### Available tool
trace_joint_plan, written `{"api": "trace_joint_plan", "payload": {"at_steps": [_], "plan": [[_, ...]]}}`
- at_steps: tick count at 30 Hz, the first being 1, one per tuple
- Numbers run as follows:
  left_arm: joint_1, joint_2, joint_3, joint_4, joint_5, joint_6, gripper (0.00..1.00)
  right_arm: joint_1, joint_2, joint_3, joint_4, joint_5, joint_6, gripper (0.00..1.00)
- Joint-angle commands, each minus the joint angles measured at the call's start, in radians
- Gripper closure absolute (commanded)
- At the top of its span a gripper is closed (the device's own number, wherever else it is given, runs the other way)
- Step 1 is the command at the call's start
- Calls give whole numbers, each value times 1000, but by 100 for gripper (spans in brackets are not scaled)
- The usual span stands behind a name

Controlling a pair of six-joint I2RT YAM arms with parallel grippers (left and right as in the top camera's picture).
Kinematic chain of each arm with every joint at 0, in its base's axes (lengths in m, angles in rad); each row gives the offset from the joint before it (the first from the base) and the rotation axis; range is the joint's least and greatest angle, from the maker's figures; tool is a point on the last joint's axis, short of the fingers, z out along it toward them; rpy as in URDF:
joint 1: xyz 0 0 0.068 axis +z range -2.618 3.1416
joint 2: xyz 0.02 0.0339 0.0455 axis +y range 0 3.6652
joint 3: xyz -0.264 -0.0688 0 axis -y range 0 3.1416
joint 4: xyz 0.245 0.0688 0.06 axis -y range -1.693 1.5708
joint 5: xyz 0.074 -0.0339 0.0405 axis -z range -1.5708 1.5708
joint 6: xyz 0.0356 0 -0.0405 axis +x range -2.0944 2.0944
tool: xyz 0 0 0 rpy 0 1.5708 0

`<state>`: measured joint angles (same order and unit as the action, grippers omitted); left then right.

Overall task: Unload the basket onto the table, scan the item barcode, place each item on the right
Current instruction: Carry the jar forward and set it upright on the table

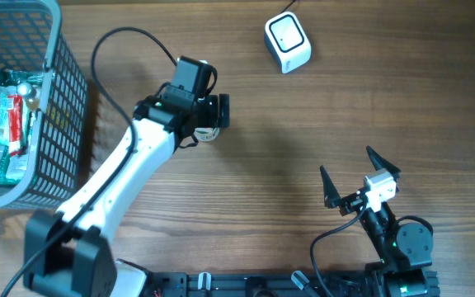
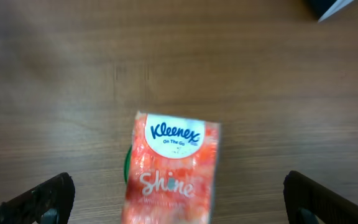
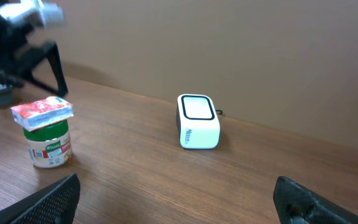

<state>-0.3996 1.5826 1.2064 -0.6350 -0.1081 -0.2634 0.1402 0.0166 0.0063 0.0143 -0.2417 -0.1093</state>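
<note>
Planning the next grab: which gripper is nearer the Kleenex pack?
Left. The left gripper hangs right above the pack, fingers open either side; the right gripper is far off to the robot's right.

orange kleenex tissue pack (image 2: 171, 171) lies flat atop a green-lidded jar (image 3: 50, 148); white scanner (image 3: 197, 121) well apart

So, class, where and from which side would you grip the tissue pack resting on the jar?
I'd pinch the tissue pack by its long sides, across the narrow width, from straight above: it lies face-up on the jar, sides bare.
</note>
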Motion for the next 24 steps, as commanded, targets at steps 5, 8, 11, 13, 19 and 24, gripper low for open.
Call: {"api": "trace_joint_plan", "payload": {"at_steps": [5,8,11,13,19,24], "plan": [[60,-117,81,-45,-17,59,0,-5,1,-1,3,12,5,0],[89,-132,119,-82,-17,83,0,-5,1,-1,3,12,5,0],[117,-131,190,-151,-17,100,0,-5,1,-1,3,12,5,0],[137,-131,251,-203,-16,105,0,-5,1,-1,3,12,5,0],[218,-131,477,-316,-17,184,0,-5,1,-1,3,12,5,0],[319,-131,620,-298,-25,234,0,-5,1,-1,3,12,5,0]]}}
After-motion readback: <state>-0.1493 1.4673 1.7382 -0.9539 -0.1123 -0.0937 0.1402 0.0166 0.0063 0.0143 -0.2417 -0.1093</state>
